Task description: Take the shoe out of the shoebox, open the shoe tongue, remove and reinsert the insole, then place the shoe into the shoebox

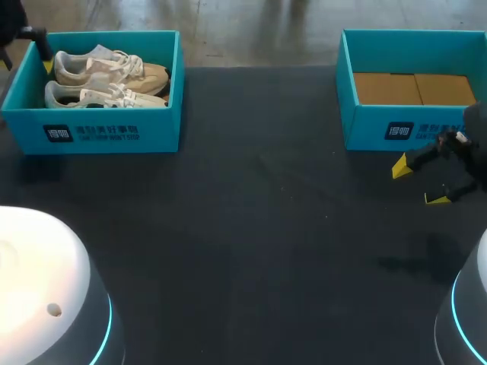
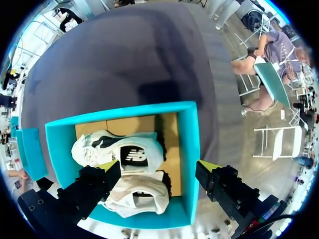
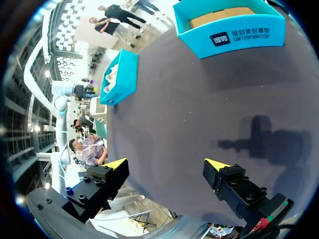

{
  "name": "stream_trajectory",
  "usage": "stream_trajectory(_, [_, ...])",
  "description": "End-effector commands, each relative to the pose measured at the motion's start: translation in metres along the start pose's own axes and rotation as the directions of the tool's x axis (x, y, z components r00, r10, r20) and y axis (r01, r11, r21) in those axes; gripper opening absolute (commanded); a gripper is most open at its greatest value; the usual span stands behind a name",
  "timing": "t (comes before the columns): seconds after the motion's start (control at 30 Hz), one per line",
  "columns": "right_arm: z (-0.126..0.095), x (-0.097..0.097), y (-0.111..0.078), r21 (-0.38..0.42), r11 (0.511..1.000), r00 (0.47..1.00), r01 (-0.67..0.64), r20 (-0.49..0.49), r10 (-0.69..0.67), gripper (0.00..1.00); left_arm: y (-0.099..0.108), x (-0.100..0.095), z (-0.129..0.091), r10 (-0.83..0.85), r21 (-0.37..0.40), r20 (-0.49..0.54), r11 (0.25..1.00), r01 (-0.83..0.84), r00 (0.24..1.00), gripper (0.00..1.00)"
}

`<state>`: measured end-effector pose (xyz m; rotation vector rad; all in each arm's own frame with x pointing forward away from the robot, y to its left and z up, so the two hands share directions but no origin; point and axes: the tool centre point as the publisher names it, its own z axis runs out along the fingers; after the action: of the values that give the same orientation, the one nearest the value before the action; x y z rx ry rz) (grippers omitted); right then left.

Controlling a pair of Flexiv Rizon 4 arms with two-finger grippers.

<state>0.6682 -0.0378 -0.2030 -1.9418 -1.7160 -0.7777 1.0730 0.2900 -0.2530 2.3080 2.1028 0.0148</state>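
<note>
Two teal boxes sit on the dark bench (image 1: 251, 228), well apart, both open-topped. The left shoebox (image 1: 91, 129) holds a pair of whitish sneakers laid lengthwise side by side: the rear shoe (image 1: 106, 68) lies along the back wall, and the front shoe (image 1: 103, 95) lies just beside it along the near wall. They fill most of the box floor, w/ a bit of brown cardboard showing around them. In the left wrist view one of the pair, I can't tell which, shows a dark logo on its side.

The right shoebox (image 1: 411, 125) has nothing in it but its brown cardboard floor.

The left pincer (image 2: 158, 167) is spread wide and holds nothing. It hangs over the left shoebox at one end. One finger sits above the shoes inside the box and the other is outside the box wall. I can't tell if the inner tip touches a shoe. From the head cam only a bit of it shows at the box's far left corner.

The right pincer (image 1: 418, 183) is also spread wide and holds nothing. It is above bare bench just in front of the right shoebox, toward that box's left end. Its wrist cam shows only bench between the fingers, w/ both boxes farther ahead.
</note>
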Motion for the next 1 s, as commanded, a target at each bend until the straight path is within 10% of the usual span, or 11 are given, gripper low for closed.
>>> stream_trajectory(0.03, [0.001, 0.000, -0.001, -0.001, 1.000, 1.000, -0.001, 0.003, 0.001, 1.00, -0.006, 0.000, 0.012, 0.011, 0.000, -0.013, 1.000, -0.011, 1.000, 1.00])
stream_trajectory(1.0, [0.001, 0.000, -0.001, -0.001, 1.000, 1.000, -0.001, 0.003, 0.001, 1.00, 0.024, -0.009, 0.071, 0.025, 0.022, -0.068, 0.999, -0.024, 0.997, 0.79])
